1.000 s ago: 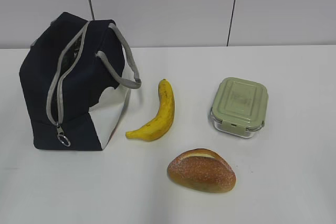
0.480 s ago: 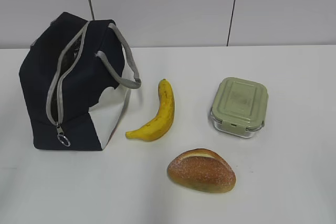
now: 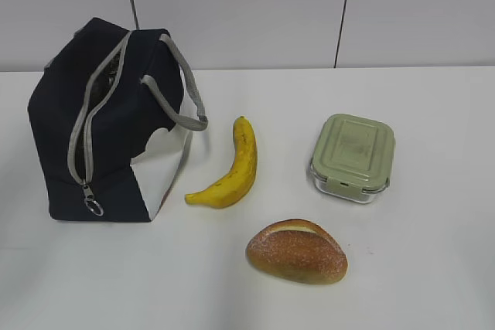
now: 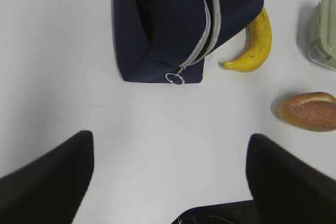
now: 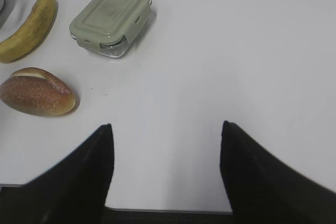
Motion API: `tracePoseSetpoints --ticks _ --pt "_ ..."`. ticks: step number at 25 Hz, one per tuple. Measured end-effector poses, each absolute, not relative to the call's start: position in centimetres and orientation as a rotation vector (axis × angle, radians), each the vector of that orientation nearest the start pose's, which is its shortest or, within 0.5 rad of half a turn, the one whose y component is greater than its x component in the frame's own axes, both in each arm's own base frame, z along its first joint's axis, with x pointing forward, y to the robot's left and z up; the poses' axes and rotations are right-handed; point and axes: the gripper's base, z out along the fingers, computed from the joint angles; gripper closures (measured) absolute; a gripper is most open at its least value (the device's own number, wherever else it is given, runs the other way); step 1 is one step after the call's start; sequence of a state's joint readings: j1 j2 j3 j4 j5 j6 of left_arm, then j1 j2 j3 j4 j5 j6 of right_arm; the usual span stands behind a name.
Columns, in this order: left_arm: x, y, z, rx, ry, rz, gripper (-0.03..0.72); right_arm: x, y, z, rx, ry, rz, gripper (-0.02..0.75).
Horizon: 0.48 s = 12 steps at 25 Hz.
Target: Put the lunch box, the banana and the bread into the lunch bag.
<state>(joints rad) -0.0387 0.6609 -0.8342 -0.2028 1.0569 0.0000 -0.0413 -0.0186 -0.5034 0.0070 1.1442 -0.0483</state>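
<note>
The navy lunch bag (image 3: 108,129) stands at the left of the table, its grey zipper partly open, ring pull (image 3: 93,207) at the bottom front; it also shows in the left wrist view (image 4: 178,19). The banana (image 3: 234,166) lies beside it, the green-lidded lunch box (image 3: 353,157) to the right, the bread (image 3: 297,251) in front. No gripper shows in the exterior view. My left gripper (image 4: 170,145) is open and empty above bare table in front of the bag. My right gripper (image 5: 164,135) is open and empty, to the right of the bread (image 5: 35,99) and lunch box (image 5: 110,20).
The white table (image 3: 433,253) meets a grey panelled wall (image 3: 255,13) at the back. The table's front edge (image 5: 168,211) shows in the right wrist view, just below the fingers.
</note>
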Motion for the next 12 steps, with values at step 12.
tracePoseSetpoints --ticks 12 --pt "15.8 -2.4 36.5 0.024 2.427 -0.297 0.108 -1.2 0.1 27.1 -0.008 2.106 -0.045 0.267"
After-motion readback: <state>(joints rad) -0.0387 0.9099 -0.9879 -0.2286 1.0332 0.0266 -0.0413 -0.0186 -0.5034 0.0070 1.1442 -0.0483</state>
